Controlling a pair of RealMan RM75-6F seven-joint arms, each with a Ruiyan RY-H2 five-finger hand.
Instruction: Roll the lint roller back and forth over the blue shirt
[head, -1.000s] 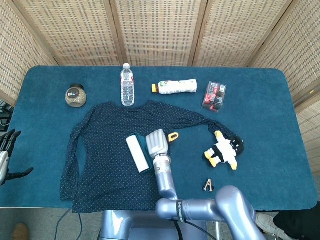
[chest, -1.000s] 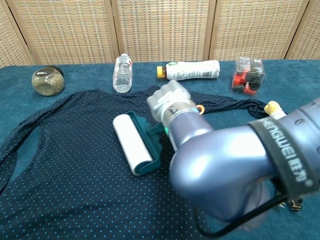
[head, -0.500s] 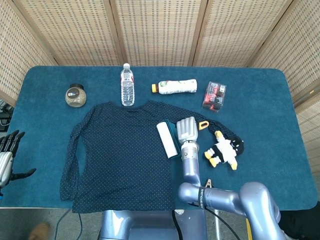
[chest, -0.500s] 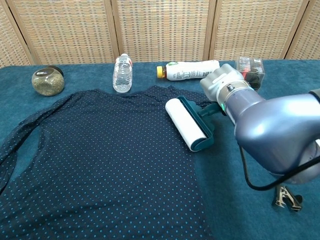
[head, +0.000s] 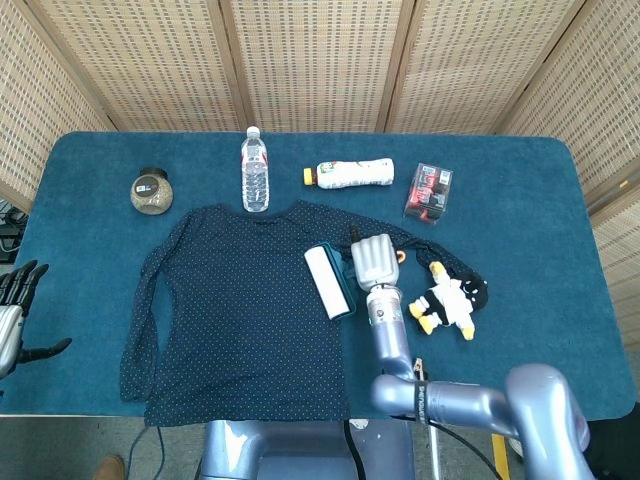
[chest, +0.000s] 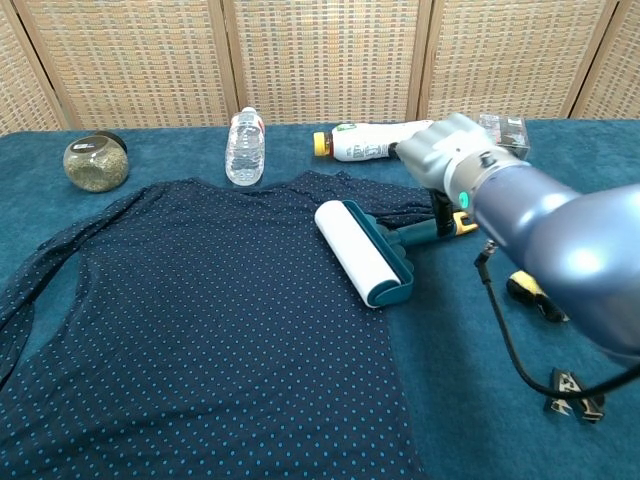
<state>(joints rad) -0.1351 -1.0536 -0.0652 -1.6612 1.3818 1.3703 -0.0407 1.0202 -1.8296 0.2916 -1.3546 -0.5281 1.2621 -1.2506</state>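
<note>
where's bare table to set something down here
The widest bare cloth is the right part of the table, right of the clear box and plush penguin. A smaller patch lies at the front left corner, by the shirt sleeve. The back edge is crowded: jar, water bottle, lying bottle. A clip sits front centre.

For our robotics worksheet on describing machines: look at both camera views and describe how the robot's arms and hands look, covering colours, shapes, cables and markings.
The right arm is made of rounded, glossy blue-grey shells, with a thin black cable looping beside it and a small green light near the wrist. Its right hand is pale silver-grey and blocky. The left hand is dark, with slim black fingers, seen only at the edge of the head view. No lettering is readable now.
</note>
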